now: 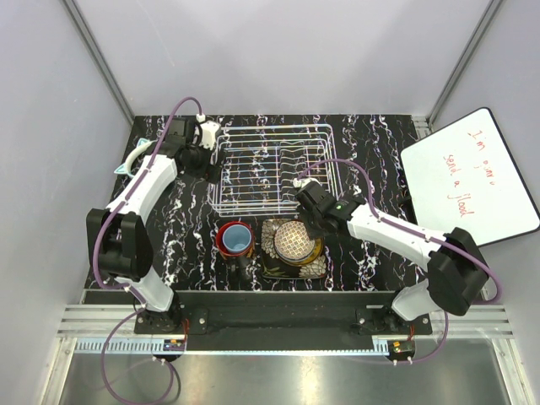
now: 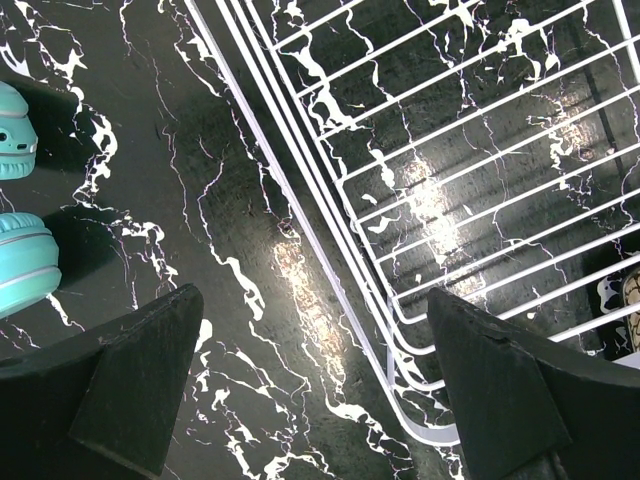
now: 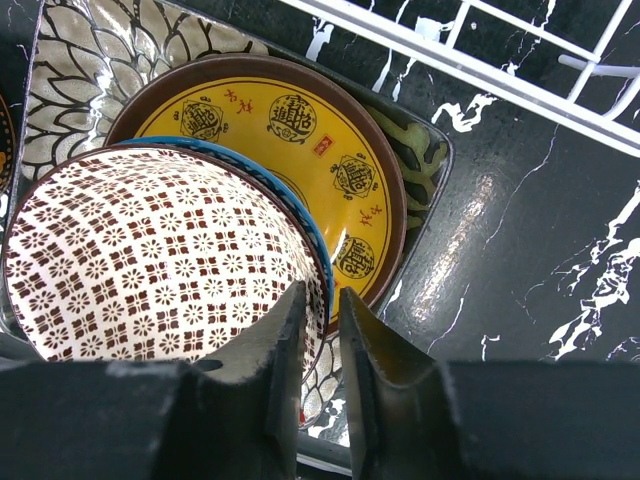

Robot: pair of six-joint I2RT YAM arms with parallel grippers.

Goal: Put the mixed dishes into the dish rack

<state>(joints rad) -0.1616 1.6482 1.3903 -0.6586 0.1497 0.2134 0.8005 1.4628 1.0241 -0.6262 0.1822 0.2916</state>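
Black stone-look tabletop (image 1: 190,219), veined in white and glossy enough to mirror the lamps.

Gold lattice bowl (image 3: 150,250): round and deep, its inner wall glazed with a brown-on-cream lattice and its outer lip edged in blue. It tops a stack just in front of the dish rack (image 2: 310,225). The right gripper (image 3: 322,305) stands astride its right rim, one finger inside and one outside, the jaws almost together. Whether the pads already bite the wall cannot be told.

Beneath it lies the mustard-yellow plate (image 3: 300,150), round and brown-rimmed with dark medallions. That rests on the black square plate (image 3: 110,50), which has white petals and rounded corners. Just to the left, the light blue cup (image 1: 237,237) sits inside the dark mug (image 1: 222,241) with its red lining.

Probable hazards:
- A pinch on one thin, slick ceramic wall leaves the bowl free to swing or slip once raised.
- An off-centre lift could drag the yellow plate sideways across the glazed square one.
- The rack's wire wall stands near, so a low carry may strike it.

The rack itself is thin white coated wire, an open grid with upright prongs, and it holds no dishes. The left gripper (image 2: 315,295) hangs spread wide over bare table at the rack's left edge, near teal objects (image 2: 20,270). A whiteboard (image 1: 468,177) lies at far right.
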